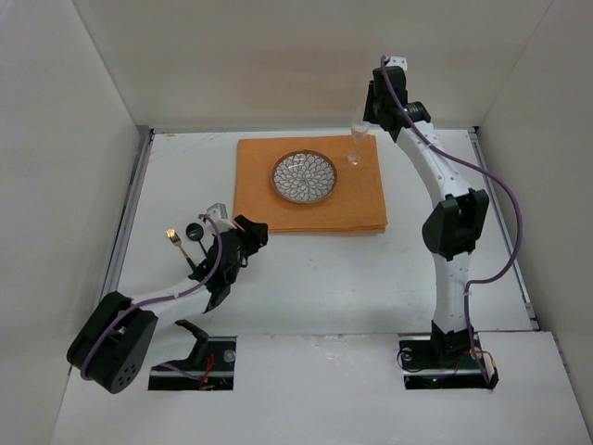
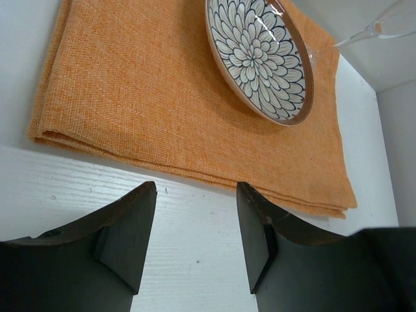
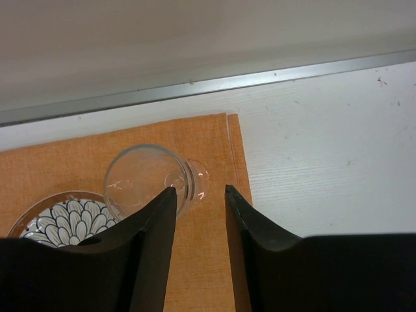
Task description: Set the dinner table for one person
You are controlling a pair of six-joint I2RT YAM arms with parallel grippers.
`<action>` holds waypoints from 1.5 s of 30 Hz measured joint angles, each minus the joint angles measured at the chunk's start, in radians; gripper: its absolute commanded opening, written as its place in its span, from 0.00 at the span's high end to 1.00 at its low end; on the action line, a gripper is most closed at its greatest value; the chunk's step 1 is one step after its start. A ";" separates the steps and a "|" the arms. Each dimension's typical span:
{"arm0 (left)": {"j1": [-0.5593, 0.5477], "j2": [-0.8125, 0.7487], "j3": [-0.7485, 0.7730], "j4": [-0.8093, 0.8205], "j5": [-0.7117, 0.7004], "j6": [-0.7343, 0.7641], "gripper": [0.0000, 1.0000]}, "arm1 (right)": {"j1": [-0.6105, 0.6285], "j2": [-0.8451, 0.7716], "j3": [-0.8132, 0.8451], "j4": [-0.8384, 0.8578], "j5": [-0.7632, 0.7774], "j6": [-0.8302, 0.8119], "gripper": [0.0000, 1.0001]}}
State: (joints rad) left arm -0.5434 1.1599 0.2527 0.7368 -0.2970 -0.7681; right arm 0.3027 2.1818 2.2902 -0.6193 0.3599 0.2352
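On the white dinner table (image 1: 324, 278) lies an orange mat (image 1: 278, 211) with a flower-patterned plate (image 1: 303, 176) on it. A clear stemmed glass (image 1: 354, 158) stands upright on the mat's far right corner. My right gripper (image 1: 368, 130) hovers just above it, open. In the right wrist view the glass (image 3: 146, 179) sits left of the gripper (image 3: 200, 192), partly behind the left finger, with only mat (image 3: 201, 260) between the jaws. My left gripper (image 1: 250, 232) is open and empty over bare table near the mat's front left corner. The left wrist view shows the gripper (image 2: 196, 188), mat (image 2: 143, 84) and plate (image 2: 260, 55).
A gold-tipped fork (image 1: 173, 238) and one other small utensil (image 1: 196, 228) lie on the table left of my left gripper. Metal rails (image 1: 130, 222) run along the table's sides, and white walls close in the back and both sides.
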 measured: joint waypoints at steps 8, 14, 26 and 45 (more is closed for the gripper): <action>0.000 0.014 0.000 0.000 0.006 -0.004 0.50 | 0.003 -0.013 0.000 0.000 0.000 0.000 0.52; 0.002 0.013 0.000 0.000 0.009 -0.008 0.50 | 0.013 -0.059 0.000 0.001 0.000 0.000 0.51; 0.002 0.013 0.000 0.000 0.010 -0.008 0.50 | 0.013 -0.278 -0.214 0.081 -0.002 0.000 0.54; 0.068 -0.114 0.094 -0.390 -0.126 0.037 0.84 | 0.369 -1.167 -1.596 0.685 -0.008 0.178 0.83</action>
State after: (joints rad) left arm -0.4751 1.0458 0.3470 0.3466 -0.4232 -0.7311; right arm 0.6720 1.0149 0.6941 0.0658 0.3515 0.4133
